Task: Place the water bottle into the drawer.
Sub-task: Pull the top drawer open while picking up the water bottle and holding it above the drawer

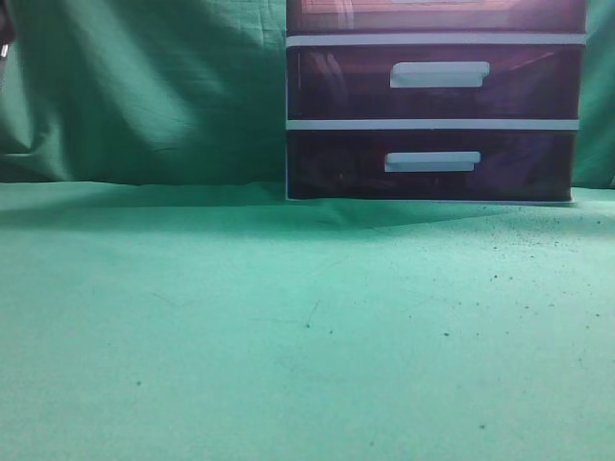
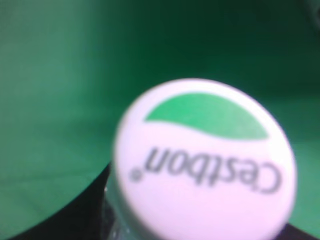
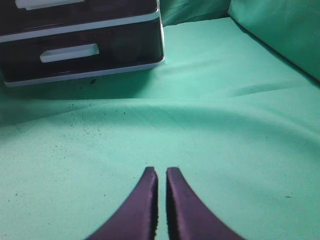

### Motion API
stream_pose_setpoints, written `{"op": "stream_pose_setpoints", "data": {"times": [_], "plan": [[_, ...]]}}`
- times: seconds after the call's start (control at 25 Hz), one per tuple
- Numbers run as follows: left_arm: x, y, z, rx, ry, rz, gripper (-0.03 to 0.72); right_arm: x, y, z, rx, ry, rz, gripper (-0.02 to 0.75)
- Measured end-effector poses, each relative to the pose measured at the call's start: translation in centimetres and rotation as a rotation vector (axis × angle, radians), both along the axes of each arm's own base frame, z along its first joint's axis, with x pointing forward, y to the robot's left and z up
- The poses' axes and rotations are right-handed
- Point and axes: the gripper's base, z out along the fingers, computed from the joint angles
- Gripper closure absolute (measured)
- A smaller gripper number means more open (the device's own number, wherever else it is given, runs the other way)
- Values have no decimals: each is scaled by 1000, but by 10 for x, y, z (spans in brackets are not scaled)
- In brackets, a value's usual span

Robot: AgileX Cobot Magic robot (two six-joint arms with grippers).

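The water bottle fills the left wrist view: a white cap with a green leaf mark and the print "C'estbon", and a clear neck below it. My left gripper shows only as a dark shape beside the neck and appears shut on the bottle. The drawer, reddish and translucent, sits at the top of the white-framed cabinet, cut off by the frame edge; I cannot tell whether it is open. My right gripper is shut and empty, low over the green cloth. Only a bit of my left gripper shows in the exterior view, at the top left edge.
Two lower dark drawers with white bar handles face me; they also show in the right wrist view. Green cloth covers the table and the backdrop, with a raised fold at the right.
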Motion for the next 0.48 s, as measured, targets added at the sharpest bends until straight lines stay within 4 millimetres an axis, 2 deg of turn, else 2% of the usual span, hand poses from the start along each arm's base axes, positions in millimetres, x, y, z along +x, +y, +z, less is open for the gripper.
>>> {"op": "stream_pose_setpoints", "data": {"times": [0.12, 0.24, 0.4, 0.48], "plan": [[-2, -9, 45, -7, -50, -34, 398, 0, 0, 0, 0, 0, 0, 688], [-13, -13, 82, -15, -96, -54, 398, 0, 0, 0, 0, 0, 0, 688], [-36, -10, 115, -33, -160, -57, 398, 1, 0, 4, -12, -43, 2, 688], [-48, -9, 125, -51, -181, -57, 398, 4, 1, 15, 5, -184, 12, 688]]}}
